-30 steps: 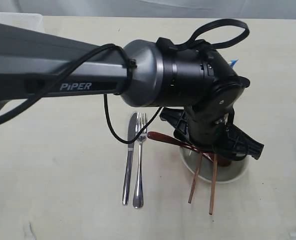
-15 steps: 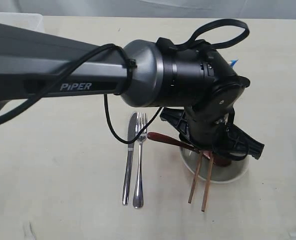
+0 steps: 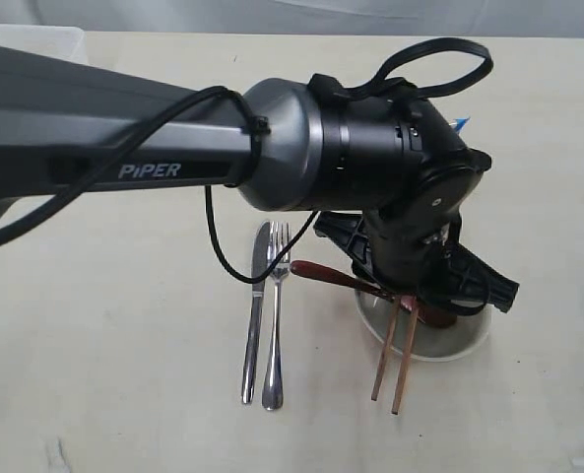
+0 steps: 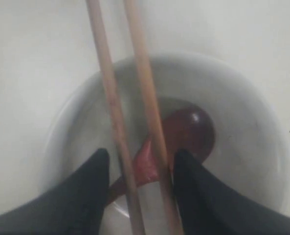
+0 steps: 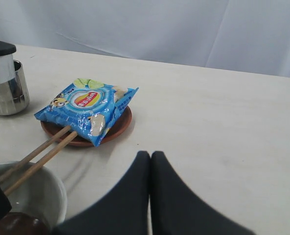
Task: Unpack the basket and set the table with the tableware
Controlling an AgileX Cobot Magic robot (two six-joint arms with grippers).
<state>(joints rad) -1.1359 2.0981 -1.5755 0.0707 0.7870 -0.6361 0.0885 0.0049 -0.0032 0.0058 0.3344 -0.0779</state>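
Spoon [image 4: 193, 129] in bowl [image 4: 250, 147], chopsticks [image 4: 110, 98] across

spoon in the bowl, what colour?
The spoon is dark reddish-brown and glossy. It shows best in the left wrist view.

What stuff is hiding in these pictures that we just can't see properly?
White plastic basket: exterior view, the picture edge and grey robot arm leave one corner; contents hidden.
Cream round bowl: exterior view, the left gripper covers much of it.
Steel cup: right wrist view, cut by the edge; inside unseen.
Brown wooden chopsticks: left wrist view too blurry to tell whether the fingers touch them.
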